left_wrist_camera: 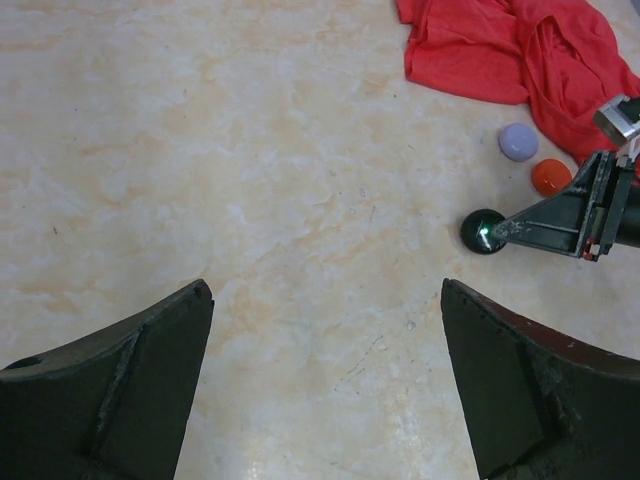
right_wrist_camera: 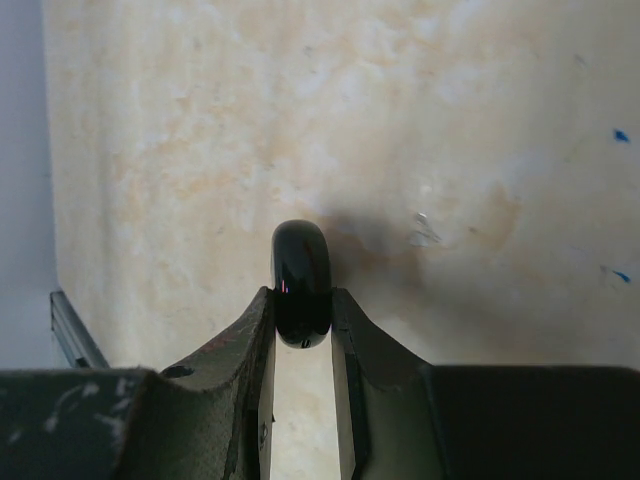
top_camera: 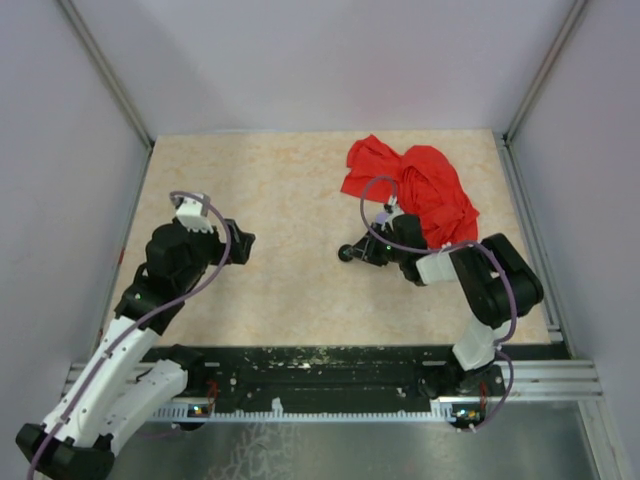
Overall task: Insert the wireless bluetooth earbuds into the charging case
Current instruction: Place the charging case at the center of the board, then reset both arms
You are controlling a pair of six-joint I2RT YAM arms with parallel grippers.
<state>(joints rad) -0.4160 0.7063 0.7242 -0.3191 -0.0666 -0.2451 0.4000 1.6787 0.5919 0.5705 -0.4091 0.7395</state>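
Observation:
The charging case (right_wrist_camera: pixel 301 262), a small glossy black puck, lies flat between the fingers of my right gripper (right_wrist_camera: pixel 302 298), which is shut on it just above the table. In the left wrist view the charging case (left_wrist_camera: pixel 482 229) shows a tiny green light, with the right gripper's fingers (left_wrist_camera: pixel 556 214) coming in from the right. From above, the case (top_camera: pixel 346 253) is near the table's middle. My left gripper (left_wrist_camera: pixel 326 292) hangs open over bare table at the left (top_camera: pixel 238 246), with nothing between its fingers. The earbuds are out of view.
A crumpled red cloth (top_camera: pixel 412 188) lies at the back right, behind the right gripper. A lavender disc (left_wrist_camera: pixel 518 142) and a red disc (left_wrist_camera: pixel 551 177) sit on the table between the cloth and the case. Grey walls enclose the table.

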